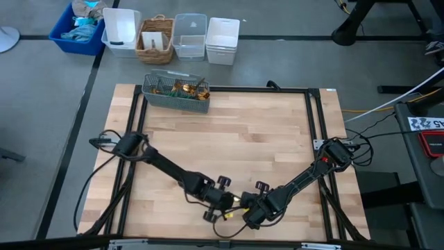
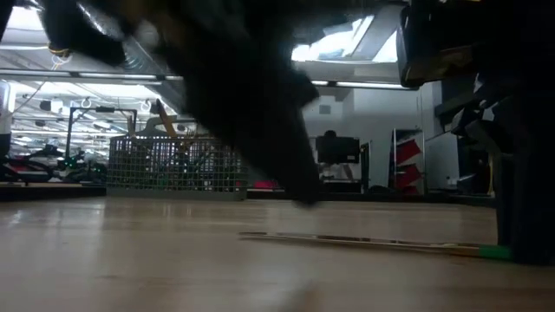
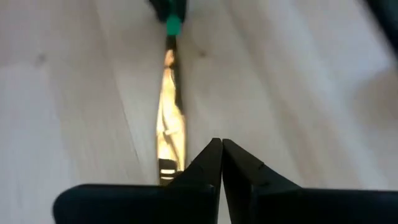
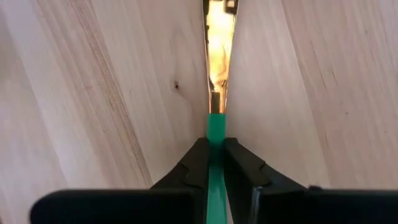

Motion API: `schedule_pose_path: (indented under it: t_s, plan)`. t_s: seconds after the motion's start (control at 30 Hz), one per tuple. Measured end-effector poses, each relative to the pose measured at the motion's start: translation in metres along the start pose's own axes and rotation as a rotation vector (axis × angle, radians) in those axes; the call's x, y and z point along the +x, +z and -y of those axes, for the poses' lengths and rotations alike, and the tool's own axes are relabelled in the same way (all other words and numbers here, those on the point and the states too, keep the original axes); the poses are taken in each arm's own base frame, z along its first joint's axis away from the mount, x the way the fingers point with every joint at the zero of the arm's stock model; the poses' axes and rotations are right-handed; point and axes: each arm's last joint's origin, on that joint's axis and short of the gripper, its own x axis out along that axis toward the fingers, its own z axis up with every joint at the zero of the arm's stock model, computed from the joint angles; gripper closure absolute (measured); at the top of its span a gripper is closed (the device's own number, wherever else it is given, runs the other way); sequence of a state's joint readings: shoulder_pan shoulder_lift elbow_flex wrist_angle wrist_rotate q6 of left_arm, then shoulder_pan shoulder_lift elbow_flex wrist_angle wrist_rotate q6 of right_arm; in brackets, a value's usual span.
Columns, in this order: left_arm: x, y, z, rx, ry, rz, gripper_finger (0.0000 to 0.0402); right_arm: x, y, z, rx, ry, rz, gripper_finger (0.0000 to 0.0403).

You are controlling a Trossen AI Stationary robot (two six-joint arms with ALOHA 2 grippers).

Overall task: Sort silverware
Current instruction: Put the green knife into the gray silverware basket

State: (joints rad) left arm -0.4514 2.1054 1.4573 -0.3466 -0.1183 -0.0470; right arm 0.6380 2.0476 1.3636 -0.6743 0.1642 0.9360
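Note:
One piece of silverware point(image 4: 217, 56), with a gold head and a teal-green handle, lies near the table's front edge; I cannot tell its kind. My right gripper point(image 4: 214, 144) is shut on its handle. My left gripper point(image 3: 221, 148) is shut with nothing between its fingers. It hangs just above the piece's gold head point(image 3: 171, 124), and its tip point(image 2: 303, 195) is clear of the wood. In the high view the two grippers point(image 1: 222, 203) point(image 1: 248, 214) stand close together, with the piece point(image 1: 234, 207) between them. More silverware stands upright in a wire basket point(image 1: 175, 92) at the far left. My right gripper pinches the teal-green handle point(image 4: 215, 127) between its two fingers, close to where it joins the gold head. The fingers come from above, slanting steeply down, and the handle runs back between them. The piece lies low along the table point(image 2: 364, 242), its gold end toward the table's left.
White and clear bins and a wicker basket point(image 1: 156, 40) stand beyond the far edge, with a blue bin point(image 1: 78, 28) at the far left. Black frame rails point(image 1: 313, 118) border the wooden top. Bare wood point(image 1: 236, 139) lies between the grippers and the wire basket.

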Motion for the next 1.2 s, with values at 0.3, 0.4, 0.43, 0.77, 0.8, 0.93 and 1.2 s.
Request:
schedule_pose_path:
  t_s: [0.3,0.4,0.43,0.77,0.8,0.93,1.2]
  plan:
    - [-0.059,0.010,0.011,0.015,0.118,0.022,0.0397,0.000,0.004,0.003,0.012,-0.002,0.001,0.0365]
    - [-0.075,0.010,0.014,0.004,0.167,0.023,0.0397,0.000,0.005,0.004,0.015,-0.002,0.003,0.0365]
    - [-0.079,0.009,0.016,0.005,0.186,0.019,0.0396,-0.001,0.006,0.004,0.017,0.003,0.001,0.0365]
    - [-0.135,0.001,0.033,-0.039,0.299,0.023,0.0396,-0.003,0.011,0.007,0.005,0.009,0.014,0.0365]
    - [-0.141,0.000,0.034,-0.048,0.322,0.032,0.0396,-0.003,0.011,0.007,0.007,0.009,0.015,0.0365]
    - [-0.164,-0.006,0.041,-0.073,0.401,0.060,0.0396,-0.003,0.016,0.009,0.003,0.018,0.023,0.0365]
    - [-0.187,-0.021,0.054,-0.107,0.496,0.065,0.0396,-0.021,0.048,0.006,-0.071,0.056,0.107,0.0365]
